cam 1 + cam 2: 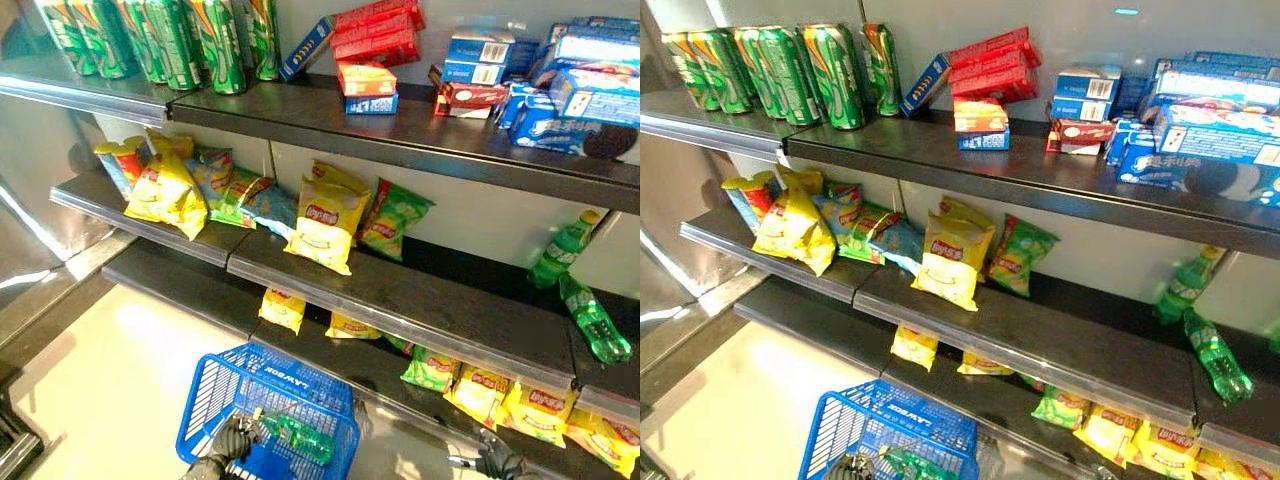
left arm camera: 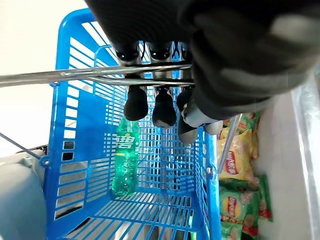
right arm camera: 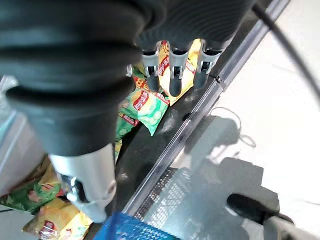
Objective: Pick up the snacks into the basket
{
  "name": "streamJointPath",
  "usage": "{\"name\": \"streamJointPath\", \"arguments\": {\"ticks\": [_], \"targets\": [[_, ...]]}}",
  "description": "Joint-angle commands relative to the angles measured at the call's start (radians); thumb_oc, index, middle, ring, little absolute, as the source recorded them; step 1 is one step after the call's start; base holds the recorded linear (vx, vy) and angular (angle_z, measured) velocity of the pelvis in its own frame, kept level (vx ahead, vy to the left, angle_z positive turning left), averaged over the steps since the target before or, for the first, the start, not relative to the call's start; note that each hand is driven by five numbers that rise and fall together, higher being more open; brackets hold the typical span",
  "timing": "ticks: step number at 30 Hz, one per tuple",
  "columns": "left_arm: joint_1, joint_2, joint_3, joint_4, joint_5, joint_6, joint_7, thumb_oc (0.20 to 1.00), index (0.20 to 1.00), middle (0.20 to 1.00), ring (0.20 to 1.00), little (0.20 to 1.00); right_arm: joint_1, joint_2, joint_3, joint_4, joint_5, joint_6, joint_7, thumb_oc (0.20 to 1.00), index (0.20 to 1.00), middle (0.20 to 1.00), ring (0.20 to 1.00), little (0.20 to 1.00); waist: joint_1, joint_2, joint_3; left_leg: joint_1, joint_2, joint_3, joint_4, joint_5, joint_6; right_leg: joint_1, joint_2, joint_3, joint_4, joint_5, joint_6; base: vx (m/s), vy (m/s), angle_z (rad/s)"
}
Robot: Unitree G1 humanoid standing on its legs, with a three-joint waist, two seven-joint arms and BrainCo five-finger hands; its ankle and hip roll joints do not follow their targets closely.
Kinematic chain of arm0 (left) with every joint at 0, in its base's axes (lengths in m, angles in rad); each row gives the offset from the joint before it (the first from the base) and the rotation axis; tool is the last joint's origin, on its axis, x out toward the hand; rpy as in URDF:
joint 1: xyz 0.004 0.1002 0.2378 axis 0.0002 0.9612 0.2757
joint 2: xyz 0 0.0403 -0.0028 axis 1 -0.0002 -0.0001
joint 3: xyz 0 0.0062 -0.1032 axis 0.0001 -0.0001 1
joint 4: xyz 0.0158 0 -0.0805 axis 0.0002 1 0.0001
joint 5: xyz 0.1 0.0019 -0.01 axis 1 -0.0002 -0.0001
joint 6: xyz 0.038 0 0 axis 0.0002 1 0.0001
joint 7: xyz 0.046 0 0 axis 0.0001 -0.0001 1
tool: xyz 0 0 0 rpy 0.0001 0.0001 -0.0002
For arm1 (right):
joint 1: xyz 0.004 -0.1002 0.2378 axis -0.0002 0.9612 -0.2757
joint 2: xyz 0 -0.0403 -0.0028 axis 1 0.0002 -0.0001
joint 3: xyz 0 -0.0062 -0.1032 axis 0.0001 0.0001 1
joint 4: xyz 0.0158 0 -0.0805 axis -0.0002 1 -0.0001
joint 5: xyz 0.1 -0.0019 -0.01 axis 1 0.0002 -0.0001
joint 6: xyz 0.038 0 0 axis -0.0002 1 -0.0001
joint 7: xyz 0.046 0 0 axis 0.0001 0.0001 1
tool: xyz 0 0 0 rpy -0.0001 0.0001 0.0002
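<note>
A blue plastic basket (image 1: 215, 400) hangs low in front of the shelves. My left hand (image 1: 232, 437) is shut on its wire handle (image 2: 75, 76), fingers (image 2: 155, 107) curled over the wires. A green bottle (image 2: 125, 160) lies inside the basket. Chip bags sit on the middle shelf: a yellow one (image 1: 325, 225), a green one (image 1: 392, 220) and a yellow one further left (image 1: 165, 195). More bags (image 1: 480, 392) line the bottom shelf. My right hand (image 1: 490, 462) is low at the right, open, its fingers (image 3: 175, 75) straight towards a green bag (image 3: 147, 107) on the bottom shelf.
The top shelf holds green cans (image 1: 170, 40), red boxes (image 1: 375, 35) and blue biscuit boxes (image 1: 580, 90). One green bottle stands and one lies at the right end of the middle shelf. Pale floor (image 1: 100, 390) lies to the left of the basket.
</note>
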Motion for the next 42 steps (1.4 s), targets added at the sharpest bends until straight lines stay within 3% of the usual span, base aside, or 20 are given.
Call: {"name": "streamJointPath", "arguments": {"ticks": [1, 2, 3, 5, 6, 7, 9, 11, 12, 17, 25, 31, 36, 42], "targets": [[0.025, 0.115, 0.040, -0.143, 0.001, -0.063, 0.012, 0.200, 0.200, 0.200, 0.200, 0.200, -0.010, 0.003, -0.019, -0.073, -0.016, -0.027, 0.007, 1.000, 1.000, 1.000, 1.000, 1.000, 0.032, -0.065, -0.018, -0.057, -0.061, 0.040, 0.080, -0.066, 0.038, 0.026, -0.149, 0.147, 0.192, -0.157, 0.208, 0.13, 0.287, 0.05], [0.031, 0.121, 0.044, -0.155, -0.003, -0.064, 0.011, 0.200, 0.200, 0.200, 0.200, 0.200, -0.012, 0.008, -0.018, -0.081, -0.013, -0.028, 0.009, 1.000, 1.000, 1.000, 1.000, 1.000, 0.035, -0.066, -0.016, -0.051, -0.067, 0.044, 0.085, -0.081, 0.051, -0.009, -0.161, 0.157, 0.248, -0.140, 0.219, 0.09, 0.264, 0.03], [0.036, 0.128, 0.046, -0.168, -0.003, -0.062, 0.008, 0.200, 0.200, 0.200, 0.200, 0.200, -0.016, 0.009, -0.008, -0.110, -0.026, -0.028, 0.015, 1.000, 1.000, 1.000, 1.000, 1.000, 0.037, -0.072, -0.008, -0.041, -0.082, 0.053, 0.091, -0.094, 0.067, -0.055, -0.185, 0.156, 0.333, -0.068, 0.236, 0.08, 0.253, -0.04], [0.032, 0.141, 0.045, -0.170, 0.008, -0.059, 0.010, 0.200, 0.200, 0.200, 0.200, 0.200, -0.034, 0.009, 0.000, -0.145, -0.033, -0.025, 0.008, 1.000, 1.000, 1.000, 1.000, 1.000, 0.029, -0.067, 0.024, -0.014, -0.091, 0.058, 0.087, -0.101, 0.085, -0.135, -0.198, 0.146, 0.460, 0.049, 0.233, 0.04, 0.241, 0.01], [0.032, 0.147, 0.048, -0.171, 0.007, -0.059, 0.013, 0.200, 0.200, 0.200, 0.200, 0.200, -0.048, 0.010, -0.002, -0.172, -0.022, -0.027, 0.004, 1.000, 1.000, 1.000, 1.000, 1.000, 0.024, -0.059, 0.039, -0.005, -0.088, 0.054, 0.081, -0.102, 0.089, -0.167, -0.191, 0.143, 0.502, 0.049, 0.219, 0.14, 0.253, 0.18], [0.039, 0.153, 0.049, -0.185, 0.012, -0.064, 0.012, 0.200, 0.200, 0.200, 0.200, 0.200, -0.088, 0.008, 0.013, -0.191, -0.012, -0.033, 0.005, 1.000, 1.000, 1.000, 1.000, 1.000, 0.028, -0.056, 0.043, 0.009, -0.098, 0.035, 0.076, -0.118, 0.089, -0.203, -0.190, 0.117, 0.435, 0.008, 0.209, 0.14, 0.168, 0.32], [0.038, 0.153, 0.050, -0.184, 0.008, -0.065, 0.013, 0.200, 0.200, 0.200, 0.200, 0.200, -0.103, 0.008, 0.018, -0.189, -0.009, -0.033, 0.001, 1.000, 1.000, 1.000, 1.000, 1.000, 0.024, -0.058, 0.047, 0.018, -0.104, 0.023, 0.075, -0.126, 0.088, -0.209, -0.188, 0.104, 0.389, -0.006, 0.210, 0.17, 0.029, 0.11], [0.018, 0.157, 0.044, -0.168, -0.010, -0.074, 0.016, 0.200, 0.200, 0.200, 0.200, 0.200, -0.182, 0.002, 0.046, -0.164, 0.017, -0.038, -0.008, 1.000, 1.000, 1.000, 1.000, 1.000, 0.021, -0.078, 0.059, 0.038, -0.145, -0.016, 0.085, -0.158, 0.083, -0.225, -0.185, 0.116, 0.122, 0.007, 0.226, 0.28, -0.085, 0.16], [0.012, 0.163, 0.043, -0.176, -0.012, -0.077, 0.018, 0.200, 0.200, 0.200, 0.200, 0.200, -0.213, 0.000, 0.061, -0.157, 0.015, -0.036, -0.010, 1.000, 1.000, 1.000, 1.000, 1.000, 0.021, -0.081, 0.062, 0.037, -0.154, -0.034, 0.090, -0.163, 0.086, -0.242, -0.188, 0.145, 0.096, 0.022, 0.235, 0.18, -0.081, 0.22], [0.005, 0.151, 0.039, -0.149, -0.006, -0.077, 0.022, 0.200, 0.200, 0.200, 0.200, 0.200, -0.272, -0.004, 0.086, -0.132, 0.012, -0.029, -0.010, 1.000, 1.000, 1.000, 1.000, 1.000, 0.052, -0.097, 0.046, 0.027, -0.169, -0.058, 0.107, -0.178, 0.074, -0.197, -0.214, 0.125, 0.079, 0.041, 0.230, 0.11, -0.125, 0.68], [-0.001, 0.190, 0.007, -0.197, -0.052, -0.077, 0.006, 0.200, 0.200, 0.200, 0.200, 0.200, -0.417, -0.023, 0.105, -0.133, 0.055, -0.018, -0.041, 1.000, 1.000, 1.000, 1.000, 1.000, 0.091, -0.049, 0.049, -0.004, -0.140, -0.175, 0.113, -0.162, 0.042, -0.214, -0.213, 0.037, 0.202, -0.047, 0.202, 0.06, -0.154, 0.53], [0.001, 0.216, -0.003, -0.205, -0.064, -0.071, 0.002, 0.200, 0.200, 0.200, 0.200, 0.200, -0.490, -0.021, 0.089, -0.115, 0.112, -0.022, -0.074, 1.000, 1.000, 1.000, 1.000, 1.000, 0.106, -0.032, 0.067, -0.022, -0.136, -0.204, 0.129, -0.157, 0.026, -0.227, -0.213, 0.014, 0.253, -0.082, 0.191, 0.02, -0.092, 0.23], [0.008, 0.230, -0.013, -0.216, -0.077, -0.070, -0.001, 0.200, 0.200, 0.200, 0.200, 0.200, -0.552, -0.012, 0.033, -0.059, 0.207, -0.037, -0.117, 1.000, 1.000, 1.000, 1.000, 1.000, 0.116, -0.007, 0.067, -0.037, -0.117, -0.190, 0.105, -0.128, 0.007, -0.224, -0.217, -0.018, 0.245, -0.092, 0.189, 0.00, -0.053, 0.39], [-0.009, 0.214, -0.030, -0.210, -0.077, -0.068, 0.010, 0.200, 0.200, 0.200, 0.200, 0.200, -0.581, 0.003, -0.027, -0.020, 0.323, -0.061, -0.147, 1.000, 1.000, 1.000, 1.000, 1.000, 0.106, 0.018, 0.062, -0.044, -0.099, -0.120, 0.068, -0.103, 0.003, -0.211, -0.224, -0.042, 0.226, -0.094, 0.193, 0.00, 0.009, 0.16]]}}
